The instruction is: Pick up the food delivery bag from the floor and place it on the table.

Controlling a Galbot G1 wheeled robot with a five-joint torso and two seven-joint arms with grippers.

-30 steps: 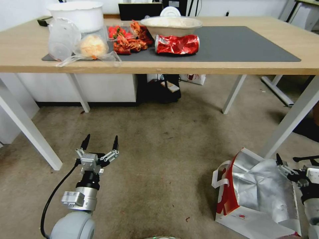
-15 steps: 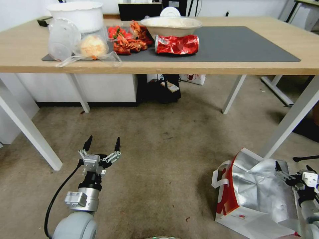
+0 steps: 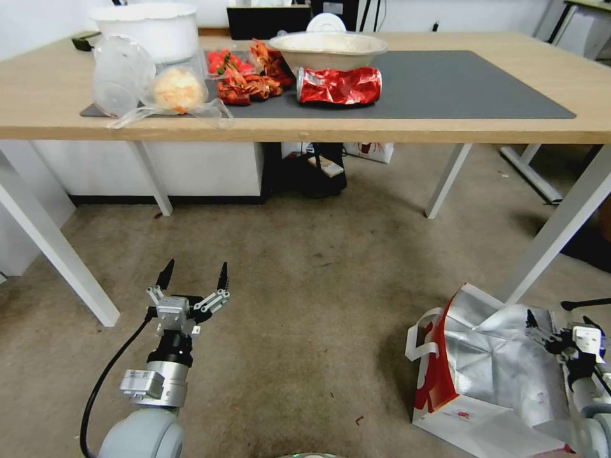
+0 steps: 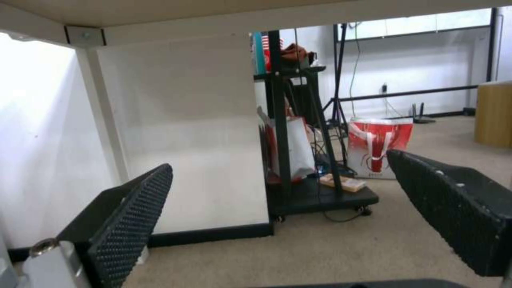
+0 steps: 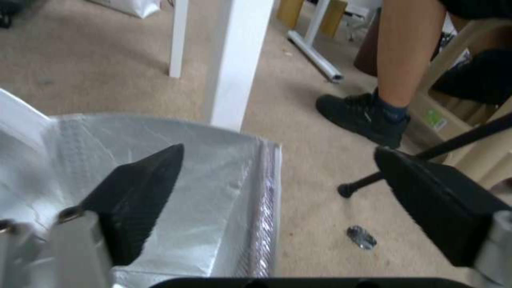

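Food delivery bag [image 3: 493,375] partly cut off, right gripper [image 5: 277,188] fingers spread astride its rim.

1 food delivery bag [image 3: 490,362], 1 table [image 3: 38,95], 1 crushed red can [image 3: 339,85], 2 tools, left [image 3: 193,272], right [image 3: 560,324]

Food delivery bag [image 3: 490,375] white-red, silver foil lining crumpled, mouth open, on floor [image 3: 305,305] near table [image 3: 445,130] leg.

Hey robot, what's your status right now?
Right gripper open, jaws astride the foil-lined rim of the white-and-red paper delivery bag on the beige carpet floor. Left gripper open, hovering idle. White table leg close beside the bag.
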